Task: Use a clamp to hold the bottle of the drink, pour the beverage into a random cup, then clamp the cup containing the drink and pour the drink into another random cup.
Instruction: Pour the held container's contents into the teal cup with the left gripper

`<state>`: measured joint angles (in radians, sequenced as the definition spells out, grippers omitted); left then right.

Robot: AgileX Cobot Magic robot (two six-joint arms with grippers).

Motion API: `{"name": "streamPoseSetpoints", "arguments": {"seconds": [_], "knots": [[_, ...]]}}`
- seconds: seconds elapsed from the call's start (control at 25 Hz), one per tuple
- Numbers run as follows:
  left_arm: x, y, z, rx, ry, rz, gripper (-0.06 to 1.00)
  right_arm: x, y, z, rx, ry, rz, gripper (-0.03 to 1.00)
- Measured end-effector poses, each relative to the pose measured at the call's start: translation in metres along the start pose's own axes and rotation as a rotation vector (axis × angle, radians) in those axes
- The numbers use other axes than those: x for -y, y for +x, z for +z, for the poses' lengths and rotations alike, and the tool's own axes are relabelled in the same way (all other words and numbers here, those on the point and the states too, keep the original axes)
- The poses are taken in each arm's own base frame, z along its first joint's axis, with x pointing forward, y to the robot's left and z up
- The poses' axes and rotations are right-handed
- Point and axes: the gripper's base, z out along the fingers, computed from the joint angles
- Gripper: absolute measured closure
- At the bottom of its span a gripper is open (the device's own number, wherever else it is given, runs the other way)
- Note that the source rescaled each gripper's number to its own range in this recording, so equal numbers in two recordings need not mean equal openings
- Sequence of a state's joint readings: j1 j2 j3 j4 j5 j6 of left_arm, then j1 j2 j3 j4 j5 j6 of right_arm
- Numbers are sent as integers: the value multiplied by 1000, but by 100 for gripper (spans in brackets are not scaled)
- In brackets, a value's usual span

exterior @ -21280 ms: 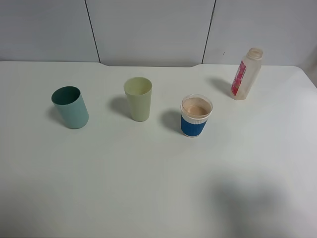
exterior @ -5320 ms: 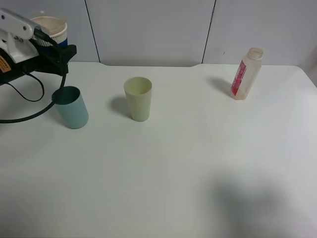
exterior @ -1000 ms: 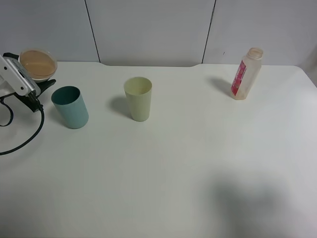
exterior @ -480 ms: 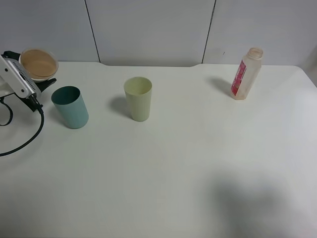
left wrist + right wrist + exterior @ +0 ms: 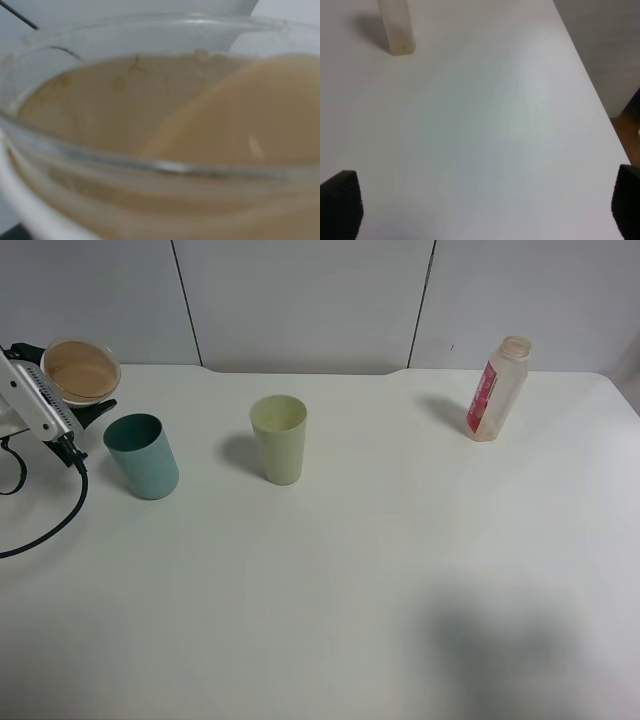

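Observation:
My left gripper (image 5: 60,380) is shut on the cup containing the drink (image 5: 82,370) and holds it in the air at the far left, just behind and left of the teal cup (image 5: 142,455). The held cup is tilted, so its mouth with the light brown beverage (image 5: 80,372) faces up and forward. The left wrist view is filled by its clear rim (image 5: 150,165) and the beverage (image 5: 240,115) leaning to one side. The bottle (image 5: 496,390) stands at the back right, and its base (image 5: 396,27) shows in the right wrist view. My right gripper (image 5: 482,210) is open over bare table.
A pale yellow-green cup (image 5: 279,438) stands upright right of the teal cup. A black cable (image 5: 45,525) loops over the table at the left edge. The white table (image 5: 380,570) ends at a wall behind and at an edge on the right (image 5: 600,100).
The held cup has drifted slightly to the right, toward the teal cup, and tipped a little more. The other cups and the bottle have not moved.

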<state>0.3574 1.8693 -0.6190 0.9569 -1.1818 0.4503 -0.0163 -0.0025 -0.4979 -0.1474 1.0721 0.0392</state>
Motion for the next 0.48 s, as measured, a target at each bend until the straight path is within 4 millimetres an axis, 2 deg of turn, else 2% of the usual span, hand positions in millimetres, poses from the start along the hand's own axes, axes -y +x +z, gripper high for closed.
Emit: {"name": "streamPoseSetpoints", "arguments": {"seconds": [0.48], "knots": [[5, -6, 6, 25, 20, 31, 94, 0, 0, 0, 0, 0, 0, -3]]}}
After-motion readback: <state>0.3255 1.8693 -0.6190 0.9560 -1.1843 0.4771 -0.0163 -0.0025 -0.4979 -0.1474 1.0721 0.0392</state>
